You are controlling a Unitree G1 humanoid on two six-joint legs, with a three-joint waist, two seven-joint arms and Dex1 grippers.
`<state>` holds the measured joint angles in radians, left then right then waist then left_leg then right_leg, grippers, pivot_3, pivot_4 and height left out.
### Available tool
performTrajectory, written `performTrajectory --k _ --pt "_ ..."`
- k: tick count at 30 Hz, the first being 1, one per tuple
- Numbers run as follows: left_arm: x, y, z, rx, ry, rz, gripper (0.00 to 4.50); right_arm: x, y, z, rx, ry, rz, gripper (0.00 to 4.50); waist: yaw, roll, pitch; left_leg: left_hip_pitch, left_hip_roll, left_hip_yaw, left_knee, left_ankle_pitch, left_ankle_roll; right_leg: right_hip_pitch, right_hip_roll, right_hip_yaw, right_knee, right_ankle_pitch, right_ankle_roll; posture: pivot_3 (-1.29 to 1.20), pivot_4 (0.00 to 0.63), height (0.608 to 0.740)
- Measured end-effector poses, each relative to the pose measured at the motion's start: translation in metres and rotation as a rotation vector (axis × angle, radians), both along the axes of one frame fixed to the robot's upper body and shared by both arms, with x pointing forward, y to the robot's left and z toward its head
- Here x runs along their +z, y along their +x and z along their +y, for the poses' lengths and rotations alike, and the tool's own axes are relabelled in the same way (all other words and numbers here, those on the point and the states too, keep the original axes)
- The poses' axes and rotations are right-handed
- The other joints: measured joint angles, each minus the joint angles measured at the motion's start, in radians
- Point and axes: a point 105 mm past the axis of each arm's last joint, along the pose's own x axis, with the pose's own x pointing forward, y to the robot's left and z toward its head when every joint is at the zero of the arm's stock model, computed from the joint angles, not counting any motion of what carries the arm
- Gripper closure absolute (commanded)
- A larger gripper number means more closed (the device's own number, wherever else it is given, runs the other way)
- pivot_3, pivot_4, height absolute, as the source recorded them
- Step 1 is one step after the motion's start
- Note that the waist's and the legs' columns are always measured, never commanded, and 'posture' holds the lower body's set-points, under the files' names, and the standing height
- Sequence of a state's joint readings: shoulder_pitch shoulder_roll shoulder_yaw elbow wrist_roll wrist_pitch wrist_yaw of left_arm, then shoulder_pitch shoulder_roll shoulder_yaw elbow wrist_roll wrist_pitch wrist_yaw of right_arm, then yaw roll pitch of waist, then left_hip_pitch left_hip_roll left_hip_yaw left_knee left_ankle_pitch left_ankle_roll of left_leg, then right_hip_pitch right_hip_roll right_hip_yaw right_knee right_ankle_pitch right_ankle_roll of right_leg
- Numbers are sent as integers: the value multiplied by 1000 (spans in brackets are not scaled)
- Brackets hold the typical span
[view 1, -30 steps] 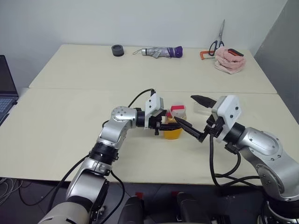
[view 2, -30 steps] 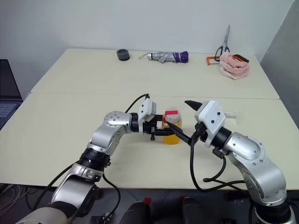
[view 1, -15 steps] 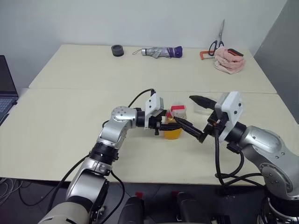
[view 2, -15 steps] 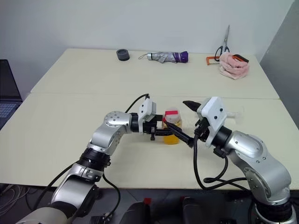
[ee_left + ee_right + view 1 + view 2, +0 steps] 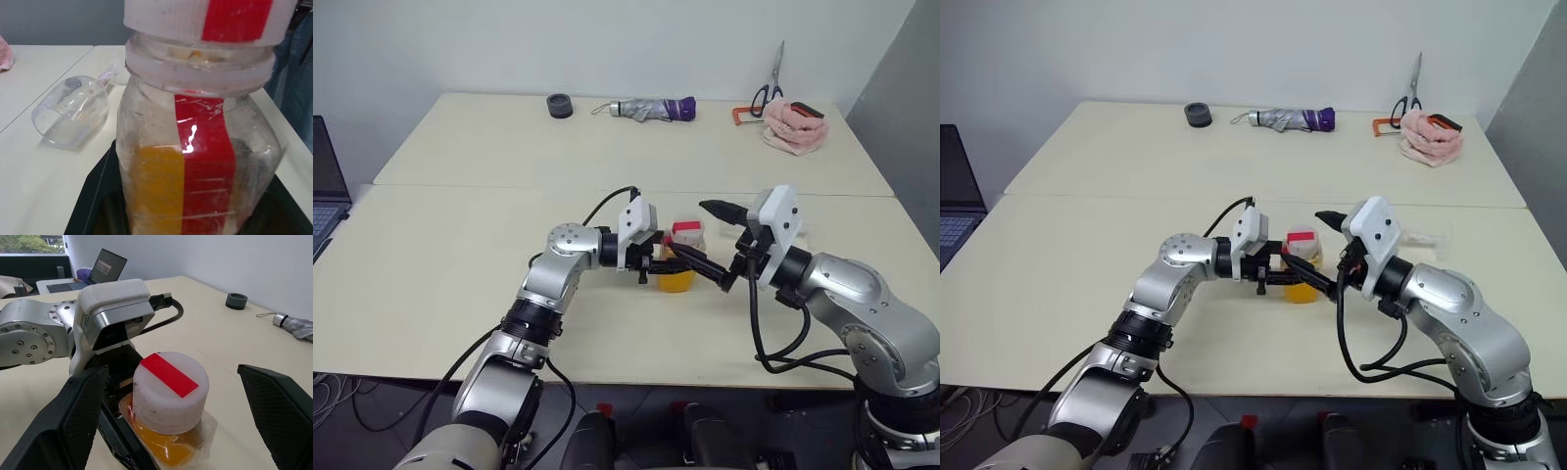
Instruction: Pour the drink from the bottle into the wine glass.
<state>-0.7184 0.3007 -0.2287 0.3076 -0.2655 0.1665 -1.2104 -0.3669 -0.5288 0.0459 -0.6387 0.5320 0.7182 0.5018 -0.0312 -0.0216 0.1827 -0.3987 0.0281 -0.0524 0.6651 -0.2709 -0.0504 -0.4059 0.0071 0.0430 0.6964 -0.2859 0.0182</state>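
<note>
While the left gripper [image 5: 658, 264] pinches the bottle [image 5: 678, 258] steady, the right gripper's [image 5: 181, 396] spread jaws should centre squarely around the cap [image 5: 170, 384] before closing.

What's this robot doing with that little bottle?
Its left hand is clamped on a small bottle of orange drink, holding it upright above the table. The right hand, fingers wide open, sits either side of the bottle's cap, which is on, apparently about to grip it. The wine glass meant to receive the drink lies on its side on the table beyond the bottle, so no pouring has begun.
</note>
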Motion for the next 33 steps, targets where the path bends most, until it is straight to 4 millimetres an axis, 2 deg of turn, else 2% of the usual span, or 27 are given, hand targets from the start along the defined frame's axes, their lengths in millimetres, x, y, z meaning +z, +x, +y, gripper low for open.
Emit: performTrajectory --k 3,9,22,28,33 --pt "0 0 0 1 0 1 2609 -2 1 1 4 1 6 586 0 0 0 0 0 0 0 0 0 0 0 0 0 0 0 0 150 740" --pt "-2 0 0 2 0 5 2609 -2 1 3 11 6 8 2590 0 0 0 0 0 0 0 0 0 0 0 0 0 0 0 0 150 740" --pt "-1 0 1 7 -1 4 2609 -2 2 4 18 1 -3 2658 0 0 0 0 0 0 0 0 0 0 0 0 0 0 0 0 150 740" --pt "-1 2 2 20 -1 4 2612 1 2 6 10 -54 -107 2663 0 0 0 0 0 0 0 0 0 0 0 0 0 0 0 0 150 740" --pt "-2 0 1 10 -2 5 2613 10 2 5 15 47 -96 2768 0 0 0 0 0 0 0 0 0 0 0 0 0 0 0 0 150 740"
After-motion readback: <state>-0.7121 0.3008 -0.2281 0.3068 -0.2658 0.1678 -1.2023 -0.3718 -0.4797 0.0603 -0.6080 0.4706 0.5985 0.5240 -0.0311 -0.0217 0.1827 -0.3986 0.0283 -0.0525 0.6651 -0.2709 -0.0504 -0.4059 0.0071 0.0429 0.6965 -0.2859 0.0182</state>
